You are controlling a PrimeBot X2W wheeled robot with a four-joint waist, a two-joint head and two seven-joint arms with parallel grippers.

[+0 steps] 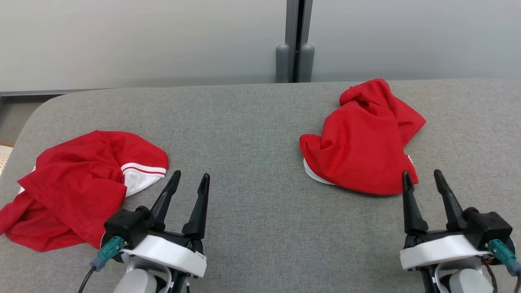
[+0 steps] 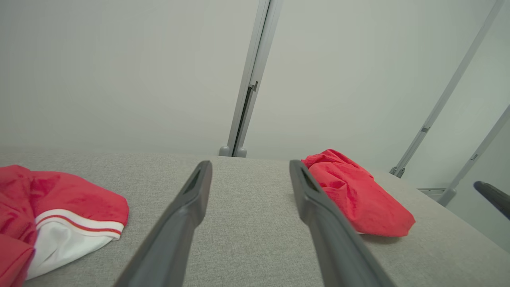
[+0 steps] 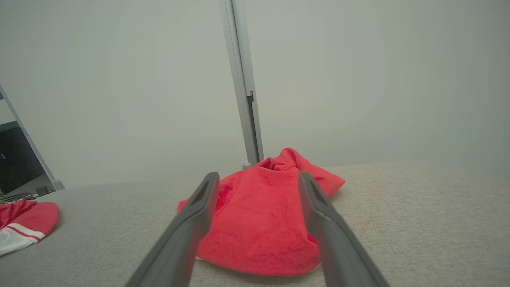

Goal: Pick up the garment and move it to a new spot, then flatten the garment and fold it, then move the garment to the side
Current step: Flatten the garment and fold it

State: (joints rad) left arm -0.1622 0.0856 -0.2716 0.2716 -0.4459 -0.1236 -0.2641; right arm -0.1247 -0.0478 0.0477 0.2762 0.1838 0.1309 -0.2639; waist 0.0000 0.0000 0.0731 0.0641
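Nearest, the left gripper (image 1: 191,175) is seen low over the grey padded table (image 1: 260,134), its two dark fingers spread wide with nothing held between them. The right gripper (image 1: 421,173) is stationed well to the right of the left gripper, equally near, its fingers likewise spread and empty.

One garment (image 1: 77,179) is found just to the left of the left gripper. It is a crumpled red heap, with a white sleeve and red-and-white striped trim turned toward the fingers, close beside them but not gripped. No print or tag can be made out among the folds. The garment to be picked up, a second red cloth heap (image 1: 362,150), is seen far to the right of the left gripper and a little farther out. Farthest, a grey post (image 1: 295,61) is seen beyond the table's far edge, ahead and to the right of the left gripper.

The pick-up, the first step, is judged not yet begun. For the next move, the right gripper would need to be moved forward, lowered onto a raised fold of the second heap and closed firmly. Enough cloth should be gathered that the heap is lifted whole rather than dragged.
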